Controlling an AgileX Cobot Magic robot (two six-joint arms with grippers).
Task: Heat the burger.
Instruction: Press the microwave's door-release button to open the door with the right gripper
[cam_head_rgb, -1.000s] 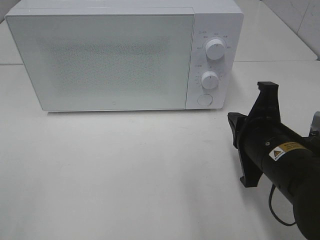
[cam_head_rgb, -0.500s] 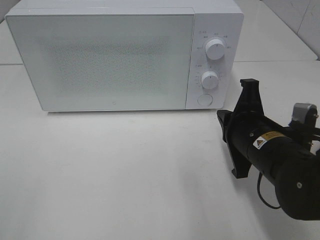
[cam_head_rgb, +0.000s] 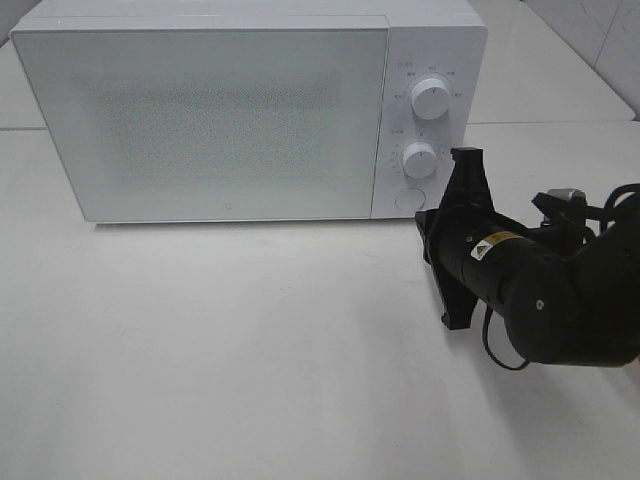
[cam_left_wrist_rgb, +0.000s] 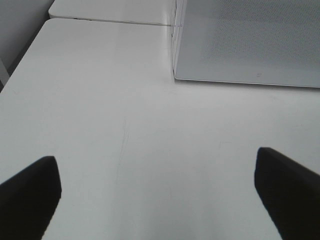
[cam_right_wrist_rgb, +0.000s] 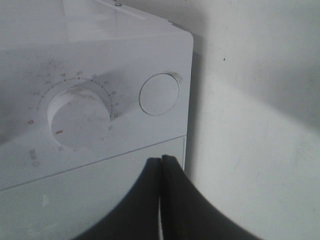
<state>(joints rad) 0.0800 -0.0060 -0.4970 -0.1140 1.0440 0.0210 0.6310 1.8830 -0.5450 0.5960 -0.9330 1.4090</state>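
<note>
**Burger.** Not seen in any view. The microwave (cam_head_rgb: 220, 120) is shut and its door is frosted, so I cannot tell whether the burger lies inside.

**Risks.** The right gripper (cam_right_wrist_rgb: 161, 159) is aimed at the control panel, near the round button (cam_right_wrist_rgb: 159, 94) but not touching it. The lower dial (cam_right_wrist_rgb: 80, 115) sits just beside that button. The step in hand is judged to be a press on the button, probably the door release.
- The pictures do not confirm that the tip is centred on the button. An off-centre push could land on the panel face or the door seam and achieve nothing.
- A skid sideways could nudge the dial and alter its setting.
- Too much force could slide the microwave back across the smooth table (cam_head_rgb: 250, 340).

**Pose.**
- Right arm: it reaches in low from the right of the table, with the forearm near level. The wrist is rolled so the gripper body stands nearly upright. Its fingers (cam_right_wrist_rgb: 175, 200) are pressed together and hold nothing.
- Left gripper (cam_left_wrist_rgb: 155, 155): it hovers over bare table off the microwave's front corner and is out of the high view. Its fingers (cam_left_wrist_rgb: 30, 195) are spread wide and empty.
</note>
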